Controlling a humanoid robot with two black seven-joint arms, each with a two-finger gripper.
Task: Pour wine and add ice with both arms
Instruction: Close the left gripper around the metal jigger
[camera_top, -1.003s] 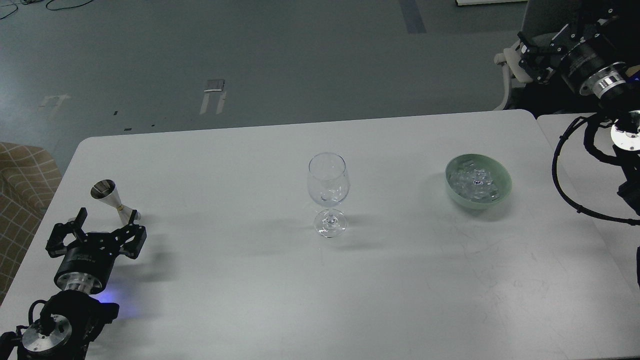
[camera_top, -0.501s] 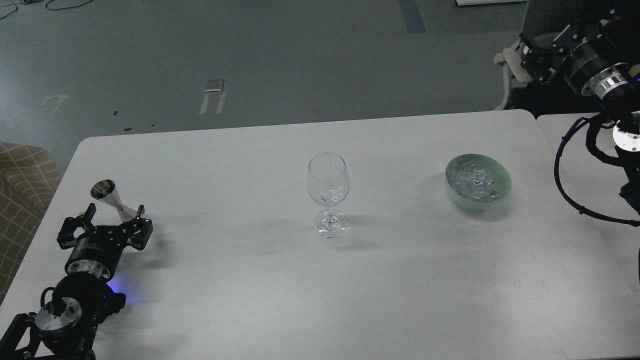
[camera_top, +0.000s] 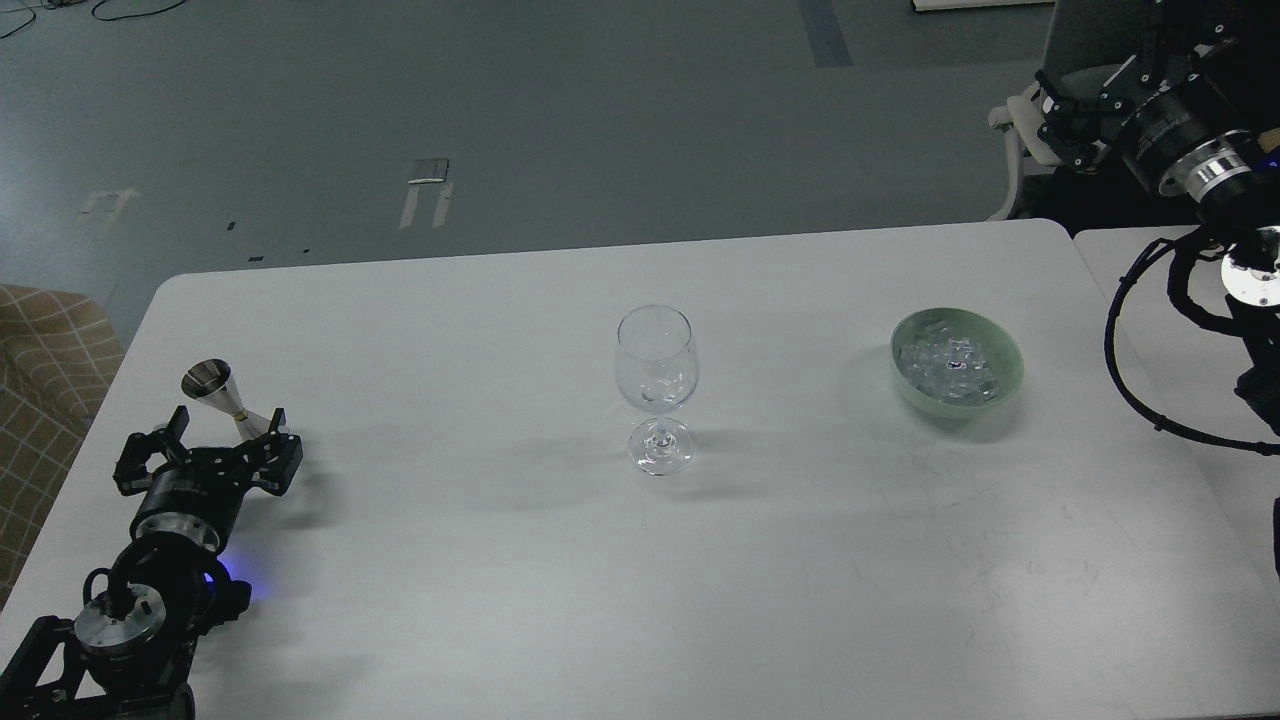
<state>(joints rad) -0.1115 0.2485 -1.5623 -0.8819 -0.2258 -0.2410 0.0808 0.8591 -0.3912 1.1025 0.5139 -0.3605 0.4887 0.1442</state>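
An empty-looking clear wine glass stands upright at the table's middle. The ice is heaped in a pale green bowl to its right. A steel jigger stands at the far left, and whether it holds wine cannot be seen. My left gripper lies low on the table, open, with its fingers on either side of the jigger's lower cone. My right gripper hovers beyond the table's far right corner, dark against a chair.
The white table has its left edge close to the left arm. A second table abuts on the right, under the right arm's looped cable. A checked sofa sits off the left side.
My left gripper has slid forward and lower, so its fingers now flank the jigger's base. The right gripper has only wavered slightly. Glass, bowl and jigger have stayed put.
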